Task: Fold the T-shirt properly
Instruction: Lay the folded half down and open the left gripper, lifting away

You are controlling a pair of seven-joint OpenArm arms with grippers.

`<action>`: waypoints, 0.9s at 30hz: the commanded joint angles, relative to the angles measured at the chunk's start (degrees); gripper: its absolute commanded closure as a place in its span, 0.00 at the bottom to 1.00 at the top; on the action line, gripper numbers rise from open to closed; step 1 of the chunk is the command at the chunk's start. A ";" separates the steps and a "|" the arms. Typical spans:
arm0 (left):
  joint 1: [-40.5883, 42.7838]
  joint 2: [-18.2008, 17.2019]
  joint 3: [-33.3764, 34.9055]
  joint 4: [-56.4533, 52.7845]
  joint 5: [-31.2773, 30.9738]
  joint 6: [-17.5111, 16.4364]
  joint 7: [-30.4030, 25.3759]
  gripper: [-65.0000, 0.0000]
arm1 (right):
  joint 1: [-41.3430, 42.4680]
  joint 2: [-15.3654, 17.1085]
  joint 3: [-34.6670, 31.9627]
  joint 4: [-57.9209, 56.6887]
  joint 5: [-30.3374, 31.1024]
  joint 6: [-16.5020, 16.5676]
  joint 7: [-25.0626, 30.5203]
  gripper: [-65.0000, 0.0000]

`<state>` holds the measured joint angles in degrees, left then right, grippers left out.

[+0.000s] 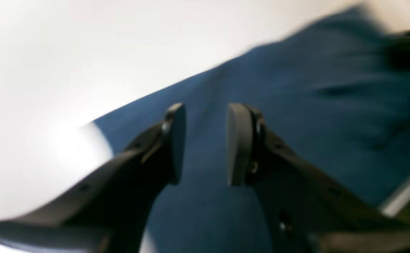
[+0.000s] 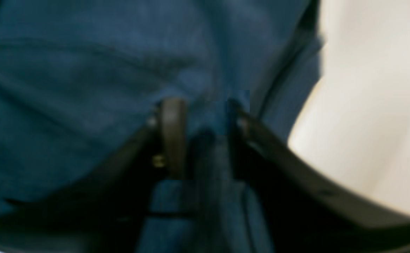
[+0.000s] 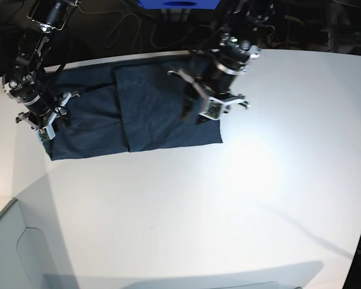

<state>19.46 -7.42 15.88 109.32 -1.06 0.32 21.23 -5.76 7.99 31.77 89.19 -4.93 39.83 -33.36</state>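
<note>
The dark navy T-shirt (image 3: 150, 114) lies flat on the white table (image 3: 228, 211), with a folded panel over its middle. My left gripper (image 3: 194, 114) hovers over the shirt's right part, near its front edge. In the left wrist view the left gripper (image 1: 206, 109) is open, nothing is between its pads (image 1: 240, 140), and the T-shirt (image 1: 313, 88) lies below. My right gripper (image 3: 47, 129) is at the shirt's left end. In the blurred right wrist view the right gripper (image 2: 201, 105) has its fingers (image 2: 173, 133) apart, with T-shirt (image 2: 85, 88) cloth bunched between and under them.
A blue box (image 3: 179, 3) and cables sit behind the table's far edge. A grey panel (image 3: 6, 253) stands at the lower left corner. Bare white tabletop stretches in front of and to the right of the shirt.
</note>
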 commanded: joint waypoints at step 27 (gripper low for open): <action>1.42 1.05 -28.76 -8.70 -19.20 -0.27 -1.06 0.71 | 4.66 -1.79 9.15 -8.18 0.84 0.17 -4.31 0.38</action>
<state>20.67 -6.15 -12.82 99.59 -19.97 0.19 21.30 -1.32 5.69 41.06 80.60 -4.25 39.79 -37.47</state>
